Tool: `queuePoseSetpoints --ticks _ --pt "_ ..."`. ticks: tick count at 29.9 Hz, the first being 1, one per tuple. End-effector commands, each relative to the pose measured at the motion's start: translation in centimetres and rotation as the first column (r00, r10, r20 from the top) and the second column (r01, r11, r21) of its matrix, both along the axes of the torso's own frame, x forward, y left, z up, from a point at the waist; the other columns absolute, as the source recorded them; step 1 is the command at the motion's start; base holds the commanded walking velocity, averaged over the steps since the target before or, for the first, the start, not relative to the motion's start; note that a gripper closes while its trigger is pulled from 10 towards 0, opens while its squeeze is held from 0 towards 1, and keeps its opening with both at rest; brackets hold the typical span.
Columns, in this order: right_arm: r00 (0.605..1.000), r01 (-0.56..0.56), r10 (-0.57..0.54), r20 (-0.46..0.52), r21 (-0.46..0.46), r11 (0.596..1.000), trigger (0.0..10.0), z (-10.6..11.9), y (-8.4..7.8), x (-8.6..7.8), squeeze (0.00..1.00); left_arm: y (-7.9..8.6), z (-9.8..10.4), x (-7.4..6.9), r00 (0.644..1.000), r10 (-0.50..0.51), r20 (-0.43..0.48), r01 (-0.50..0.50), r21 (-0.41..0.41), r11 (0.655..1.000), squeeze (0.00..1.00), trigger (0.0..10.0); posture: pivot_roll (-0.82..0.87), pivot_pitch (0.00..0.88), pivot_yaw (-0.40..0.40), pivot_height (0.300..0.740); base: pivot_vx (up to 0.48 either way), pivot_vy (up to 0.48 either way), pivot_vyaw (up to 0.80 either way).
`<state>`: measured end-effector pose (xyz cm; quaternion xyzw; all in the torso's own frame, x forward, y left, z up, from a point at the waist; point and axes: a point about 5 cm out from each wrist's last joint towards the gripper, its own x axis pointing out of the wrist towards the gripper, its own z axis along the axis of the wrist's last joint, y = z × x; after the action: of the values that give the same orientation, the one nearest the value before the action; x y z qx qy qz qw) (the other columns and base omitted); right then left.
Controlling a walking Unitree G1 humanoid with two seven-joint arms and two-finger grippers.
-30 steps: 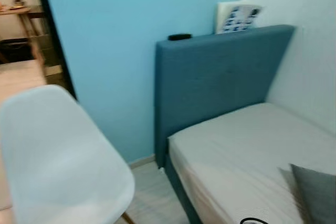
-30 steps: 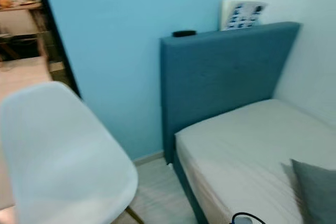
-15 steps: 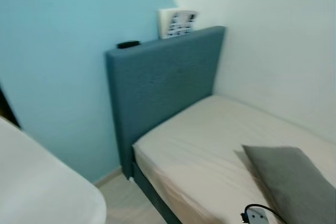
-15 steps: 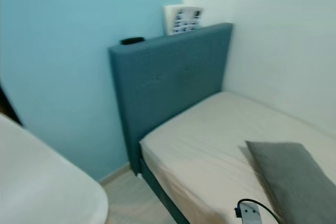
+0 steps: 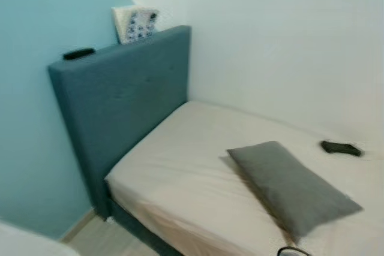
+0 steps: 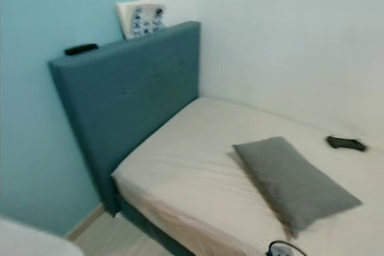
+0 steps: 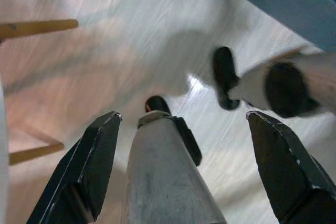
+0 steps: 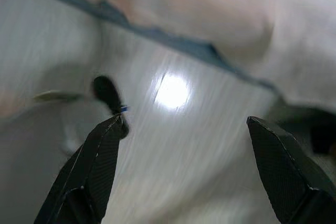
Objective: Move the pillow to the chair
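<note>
Pillow, grey and flat, lies on the bed near its open edge, well clear of both sets of fingers. Left gripper hangs low over the pale floor with fingers spread and nothing between them; right gripper does likewise beside the bed's base, probably idle for walking. Small black object rests beyond the pillow by the wall.
</note>
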<state>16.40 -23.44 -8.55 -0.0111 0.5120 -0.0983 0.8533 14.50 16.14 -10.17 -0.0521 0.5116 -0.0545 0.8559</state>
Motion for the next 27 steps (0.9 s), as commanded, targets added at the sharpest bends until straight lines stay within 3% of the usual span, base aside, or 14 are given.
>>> queuePoseSetpoints --ticks 1,9,18,27 --pt "1.000 0.005 -0.005 -0.012 -0.006 1.000 10.0 -0.1 -0.2 -0.3 0.00 -0.2 0.0 -0.1 1.000 -0.006 0.000 0.006 0.000 1.000 0.00 10.0 -0.09 0.033 0.010 0.740 0.000 0.000 -0.77" --pt "0.996 -0.051 0.051 -0.067 0.008 0.999 10.0 -0.7 0.5 -1.5 0.00 -0.2 -0.1 -0.1 1.000 -0.015 0.000 0.015 0.014 1.000 0.00 10.0 -0.09 0.034 0.005 0.740 0.000 0.000 -0.77" --pt "0.996 -0.056 0.058 -0.069 0.022 0.998 10.0 -0.8 0.8 -1.6 0.00 -0.2 -0.1 -0.1 1.000 -0.014 0.003 0.014 0.023 1.000 0.00 10.0 -0.09 0.036 0.002 0.740 0.000 0.000 -0.77" --pt "1.000 0.006 -0.006 0.014 0.015 1.000 10.0 0.1 -0.1 0.0 0.00 -0.2 0.0 -0.1 1.000 -0.018 0.003 0.017 0.012 1.000 0.00 10.0 -0.10 0.037 0.014 0.740 0.000 0.000 -0.77"
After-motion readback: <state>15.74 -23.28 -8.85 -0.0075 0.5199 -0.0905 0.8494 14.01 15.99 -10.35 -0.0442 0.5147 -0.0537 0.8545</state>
